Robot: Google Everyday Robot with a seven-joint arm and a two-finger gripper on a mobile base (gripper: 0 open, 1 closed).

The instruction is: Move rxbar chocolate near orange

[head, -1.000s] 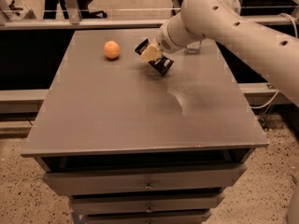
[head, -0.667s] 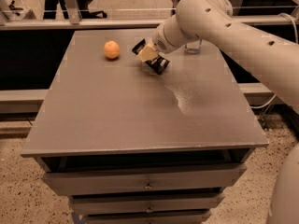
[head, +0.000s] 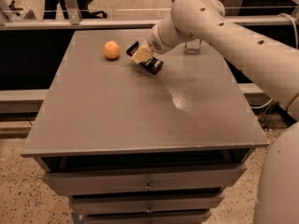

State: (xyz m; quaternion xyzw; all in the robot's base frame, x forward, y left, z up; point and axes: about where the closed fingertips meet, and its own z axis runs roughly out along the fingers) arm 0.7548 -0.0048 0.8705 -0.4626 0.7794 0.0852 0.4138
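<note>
The orange (head: 111,50) sits on the grey table (head: 117,111) at the far left. My gripper (head: 143,56) is just right of it, low over the tabletop, a short gap away. It is shut on the rxbar chocolate (head: 153,65), a black bar held tilted, with one end sticking out toward the orange and the other down to the right. I cannot tell whether the bar's lower end touches the table. My white arm (head: 219,27) reaches in from the right.
A clear bottle (head: 193,45) stands at the table's back edge, behind my arm. Drawers (head: 147,181) are below the tabletop. A railing and a dark gap run behind the table.
My gripper has moved left with the bar, closer to the orange. The orange has not moved.
</note>
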